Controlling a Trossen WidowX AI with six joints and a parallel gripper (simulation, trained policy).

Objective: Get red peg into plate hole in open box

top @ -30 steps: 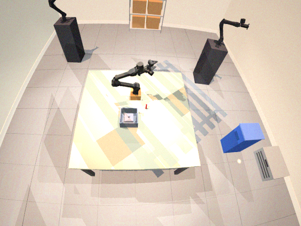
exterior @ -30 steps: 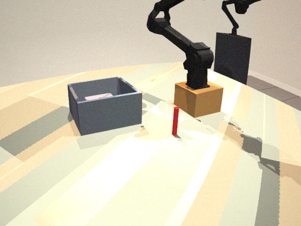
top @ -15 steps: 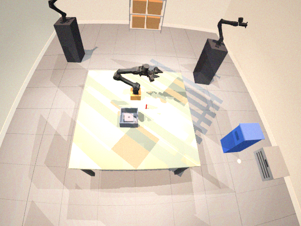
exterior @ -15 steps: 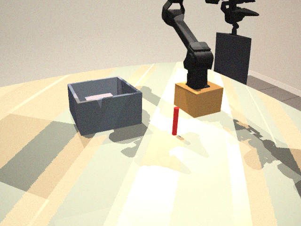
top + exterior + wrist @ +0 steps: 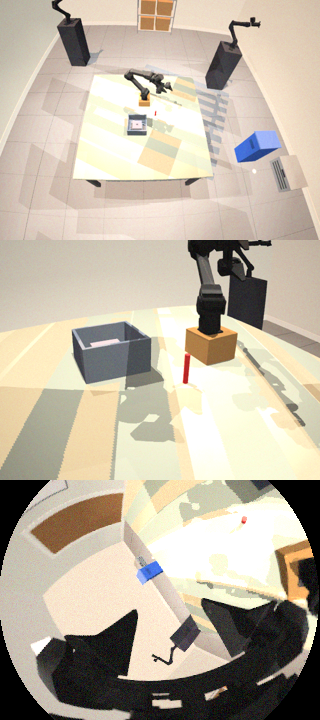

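While the claw [image 5: 166, 89] [image 5: 239, 260] [image 5: 169, 607] hangs high beyond the desk's [image 5: 111, 165] [image 5: 232, 446] arm mount [image 5: 144, 103] [image 5: 221, 351] [image 5: 287, 577], its fingers spread wide with nothing between them, the red peg [image 5: 155, 113] [image 5: 186, 368] [image 5: 244, 520] stands upright on the desk, between that mount and the open box [image 5: 136, 133] [image 5: 103, 364], nearer the viewer of the exterior picture; the coming move turns on this offset, for the peg lies well apart from the claw and below it, and in the wrist view it shows up near the top right, away from the space between the fingertips, so the claw probably has to swing back toward the box side and come down with its fingers either side of the peg's vertical long axis, the plate [image 5: 136, 124] [image 5: 104, 342] inside the box being a matter for later

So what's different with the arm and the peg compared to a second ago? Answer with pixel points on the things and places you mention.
The open gripper [image 5: 168, 90] [image 5: 246, 264] [image 5: 169, 607] has swung toward the peg's side of the table, down the top view, and has come into the exterior view. Nothing has been grasped. The peg [image 5: 155, 113] [image 5: 186, 368] [image 5: 244, 520] still stands upright beside the box [image 5: 136, 133] [image 5: 105, 364] [image 5: 247, 491], both unmoved.
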